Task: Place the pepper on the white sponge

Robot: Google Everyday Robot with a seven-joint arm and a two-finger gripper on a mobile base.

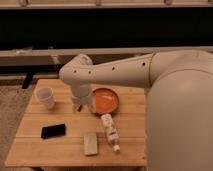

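Note:
The white sponge (90, 143) lies flat near the front edge of the wooden table (35, 150), a pale rectangular block. My gripper (79, 104) hangs down from the arm's wrist over the back middle of the table, just left of the orange plate (106, 100) and well behind the sponge. The pepper shows only in part, just left of the orange plate; it is partly hidden by the gripper.
A white cup (45, 96) stands at the back left. A black phone (53, 131) lies left of the sponge. A white bottle with a label (110, 131) lies on its side right of the sponge. My arm and body (175, 115) fill the right side.

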